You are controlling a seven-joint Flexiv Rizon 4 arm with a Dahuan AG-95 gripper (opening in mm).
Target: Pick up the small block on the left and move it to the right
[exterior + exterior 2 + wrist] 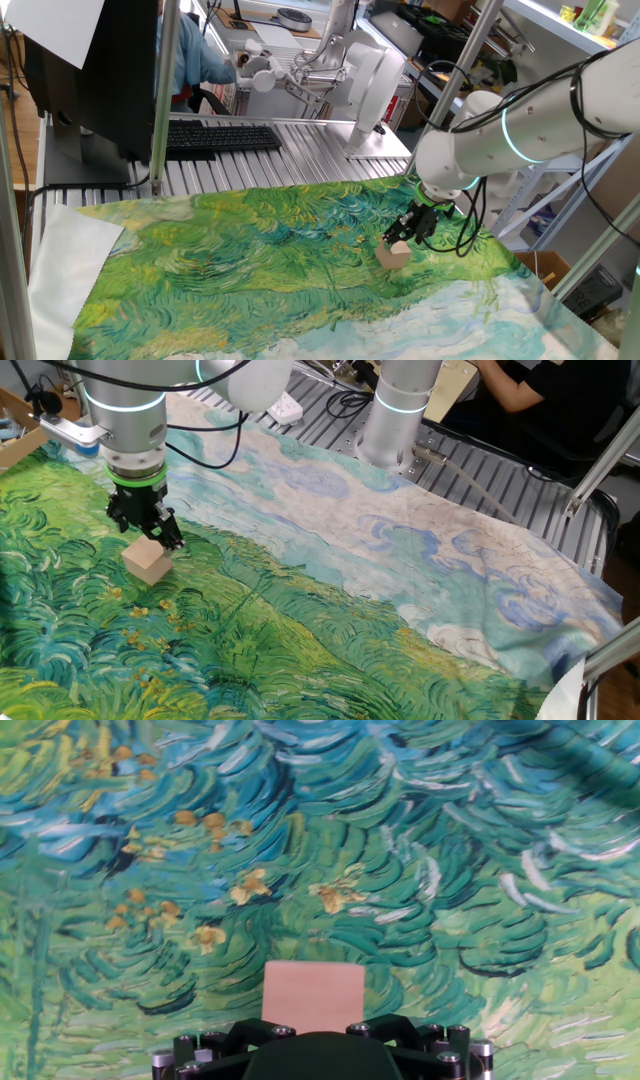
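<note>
Tan wood, the small block (148,560) sits on the green painted cloth (300,650) directly under the gripper (146,532), whose jaws stand spread wide just above it, not pinching it. Behind, a keyboard (215,138) lies on the ribbed metal table (300,160).

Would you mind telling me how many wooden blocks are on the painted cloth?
1. The block sits on the cloth directly under the open gripper; no other is visible.
</note>
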